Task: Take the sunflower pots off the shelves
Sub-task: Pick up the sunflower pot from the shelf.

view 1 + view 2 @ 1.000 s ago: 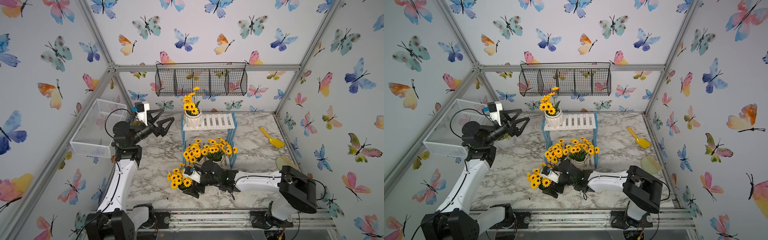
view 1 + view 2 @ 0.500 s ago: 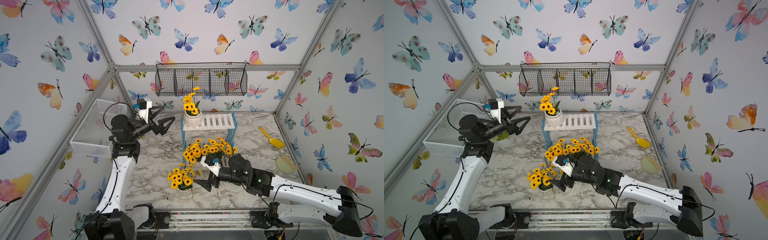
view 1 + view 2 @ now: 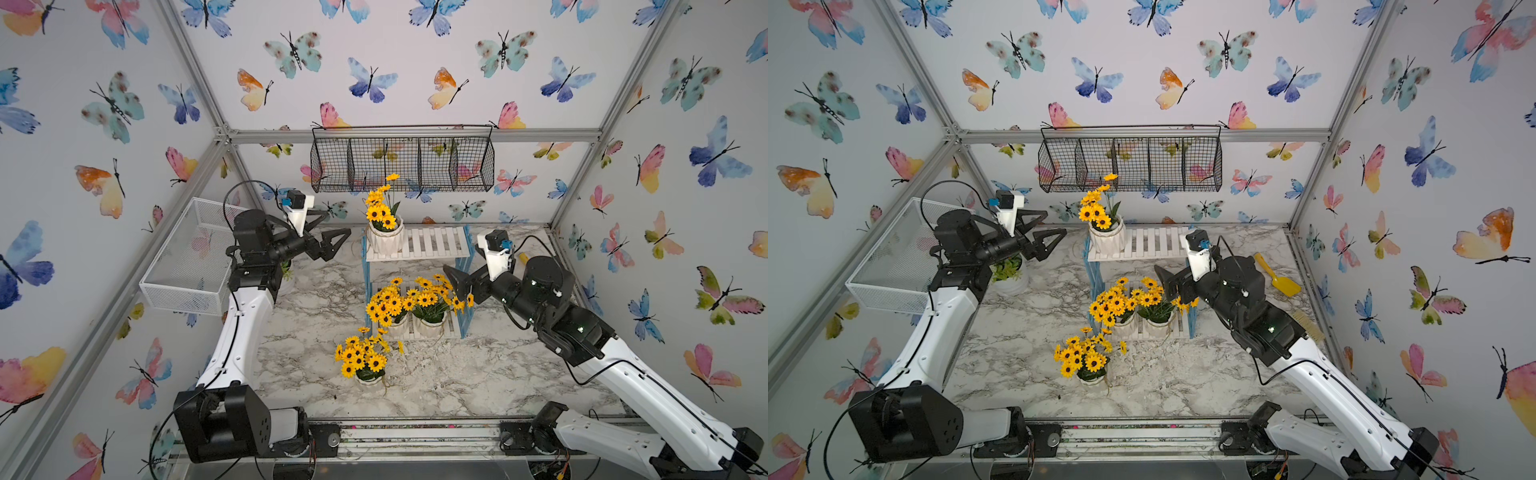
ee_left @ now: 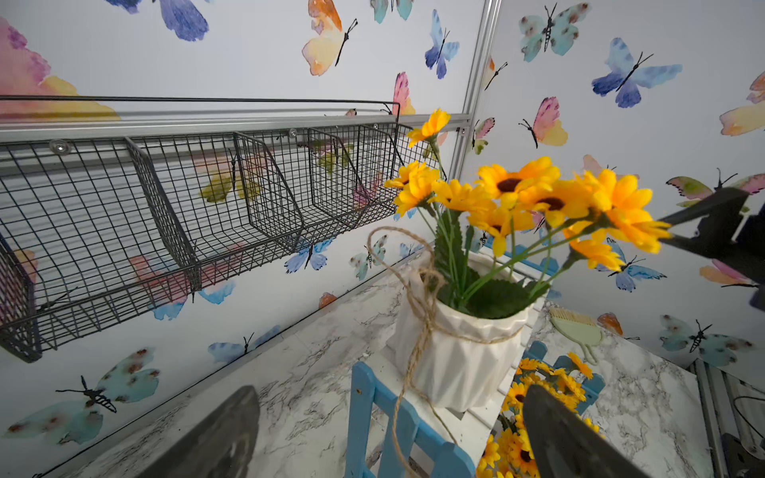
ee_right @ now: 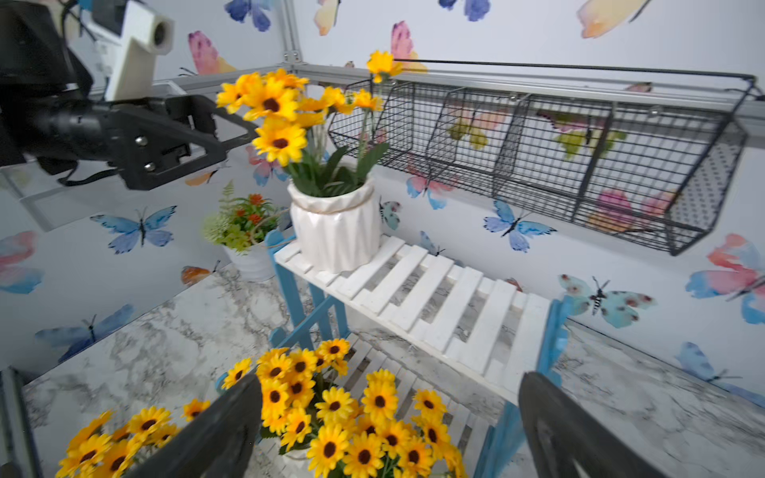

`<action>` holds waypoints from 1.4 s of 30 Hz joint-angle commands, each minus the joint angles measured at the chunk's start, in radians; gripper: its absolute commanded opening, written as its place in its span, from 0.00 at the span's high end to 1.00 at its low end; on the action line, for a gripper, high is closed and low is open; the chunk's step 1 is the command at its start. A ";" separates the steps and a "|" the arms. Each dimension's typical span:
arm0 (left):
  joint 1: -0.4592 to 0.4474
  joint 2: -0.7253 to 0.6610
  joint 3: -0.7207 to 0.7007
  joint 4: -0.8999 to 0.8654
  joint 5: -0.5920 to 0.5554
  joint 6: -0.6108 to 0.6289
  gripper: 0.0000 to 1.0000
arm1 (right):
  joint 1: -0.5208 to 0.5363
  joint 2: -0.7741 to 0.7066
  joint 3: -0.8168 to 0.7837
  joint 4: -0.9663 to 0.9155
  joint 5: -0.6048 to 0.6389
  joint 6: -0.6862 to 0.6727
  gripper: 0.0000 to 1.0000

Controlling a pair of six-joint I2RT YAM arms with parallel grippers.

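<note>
Right gripper (image 3: 457,282) hangs spread wide and empty at the right end of the shelves (image 3: 432,246), close to the two sunflower pots (image 3: 430,326) on the lower board. Left gripper (image 3: 338,227), likewise spread and empty, points at the pot on the top board (image 3: 384,240). One fourth pot (image 3: 368,376) stands on the marble table (image 3: 311,332), in front of the shelves.

Beyond the black fingers (image 5: 215,434), the sunflower pots (image 5: 335,227) are ribbed white with yellow, dark-centred blooms; the shelves (image 5: 418,289) are white-slatted and blue-sided; the tabletop (image 5: 165,339) is grey-veined marble.

One sunflower pot (image 5: 336,223) stood at one end of the shelves (image 5: 418,289), on the top board; more sunflowers (image 5: 339,409) crowded the lower board; a black wire basket (image 5: 538,157) hung behind the shelves.
</note>
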 commanded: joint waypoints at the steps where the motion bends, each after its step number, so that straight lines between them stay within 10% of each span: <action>1: -0.014 0.021 0.055 -0.066 0.064 0.075 0.02 | -0.178 0.059 0.097 -0.128 -0.093 0.074 0.01; 13: -0.121 0.115 0.166 -0.215 -0.024 0.239 0.02 | -0.462 0.206 0.149 -0.090 -0.313 0.163 0.01; 42: -0.159 0.209 0.178 -0.096 0.144 0.240 0.02 | -0.502 0.247 0.092 -0.049 -0.343 0.144 0.01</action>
